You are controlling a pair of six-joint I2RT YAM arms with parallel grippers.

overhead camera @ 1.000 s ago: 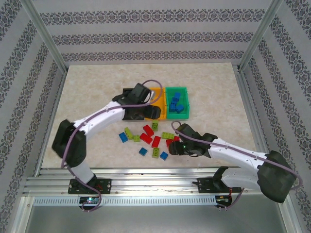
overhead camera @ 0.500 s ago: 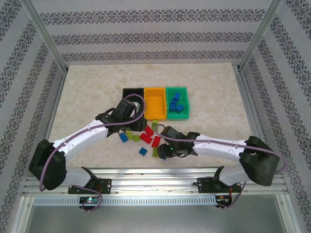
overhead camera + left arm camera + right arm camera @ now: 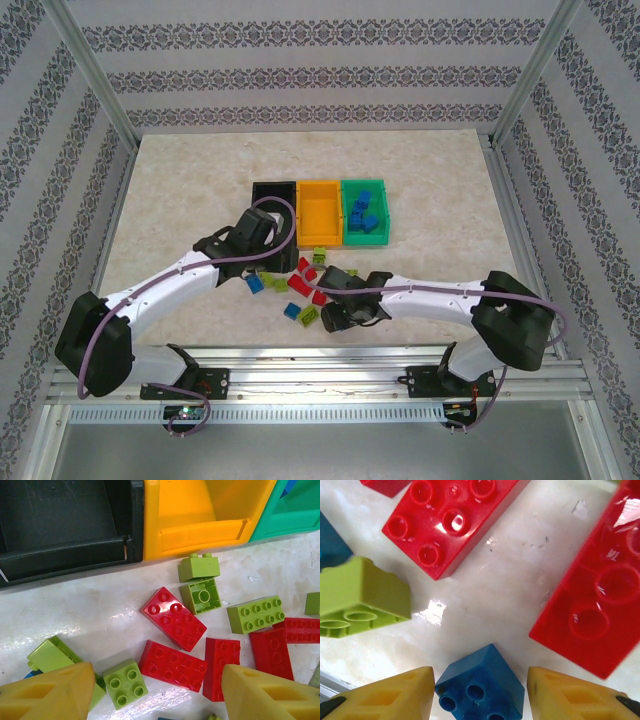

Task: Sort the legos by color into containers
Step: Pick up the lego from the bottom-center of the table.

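Just in front of the black plastic bin, the released left end effector point(image 3: 157, 687) hangs over red plastic bricks point(image 3: 172, 617) and lime plastic bricks point(image 3: 202, 595). Farther from that bin, the right end effector point(image 3: 481, 692) straddles a small blue plastic brick point(image 3: 482, 675).

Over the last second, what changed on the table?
Left pincer pulled back from over the black bin and orange bin to above the loose bricks, open and empty. Right pincer slid left and now straddles a blue brick; grip unclear. Bins stayed put.
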